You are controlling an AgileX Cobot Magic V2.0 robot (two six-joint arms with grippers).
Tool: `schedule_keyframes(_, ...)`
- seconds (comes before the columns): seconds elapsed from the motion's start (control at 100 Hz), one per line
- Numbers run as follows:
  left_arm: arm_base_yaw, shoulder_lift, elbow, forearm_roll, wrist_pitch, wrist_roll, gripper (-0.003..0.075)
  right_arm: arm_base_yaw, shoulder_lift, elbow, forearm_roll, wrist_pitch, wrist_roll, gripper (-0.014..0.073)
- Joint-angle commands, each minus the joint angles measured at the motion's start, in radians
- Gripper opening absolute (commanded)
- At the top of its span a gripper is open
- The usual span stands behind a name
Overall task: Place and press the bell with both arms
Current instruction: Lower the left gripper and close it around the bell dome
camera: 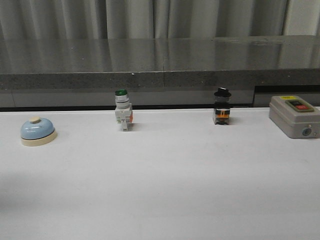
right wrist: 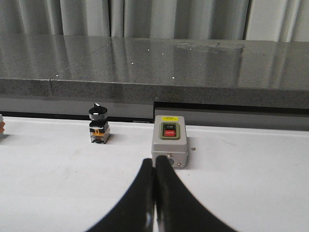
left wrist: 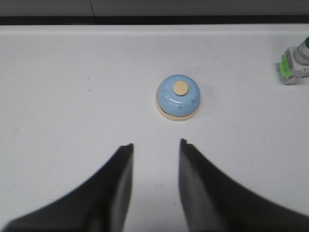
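Observation:
The bell, with a light-blue dome, cream base and cream knob, stands on the white table at the far left. It also shows in the left wrist view. My left gripper is open and empty, its fingertips a short way from the bell, which lies ahead of the gap and slightly to one side. My right gripper is shut and empty, its tips in front of the grey box. Neither arm shows in the front view.
A green-capped white push-button switch stands left of centre, and also shows in the left wrist view. A black-knobbed switch stands right of centre. A grey box with red button sits far right. A dark stone ledge runs behind.

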Motion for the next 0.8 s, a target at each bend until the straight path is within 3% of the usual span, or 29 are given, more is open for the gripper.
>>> schedule_keyframes(0.0, -0.012, -0.003, -0.043, -0.013, -0.078, 0.001, 0.0517, -0.007, -0.018, -0.014, 0.004, -0.087, -0.009, -0.006)
schedule_keyframes(0.06, -0.02, 0.008, -0.043, -0.013, -0.109, 0.001, 0.0666, -0.007, -0.018, -0.014, 0.004, -0.087, -0.009, -0.006)
schedule_keyframes(0.11, -0.031, 0.025, -0.044, -0.013, -0.137, 0.001, 0.0722, -0.007, -0.018, -0.014, 0.004, -0.087, -0.009, -0.006)
schedule_keyframes(0.27, -0.074, 0.097, -0.078, -0.013, -0.165, 0.001, 0.065, -0.007, -0.018, -0.014, 0.004, -0.087, -0.009, -0.006)
schedule_keyframes(0.79, -0.098, 0.516, -0.332, -0.009, -0.152, 0.001, 0.0649, -0.007, -0.018, -0.014, 0.004, -0.087, -0.009, -0.006)
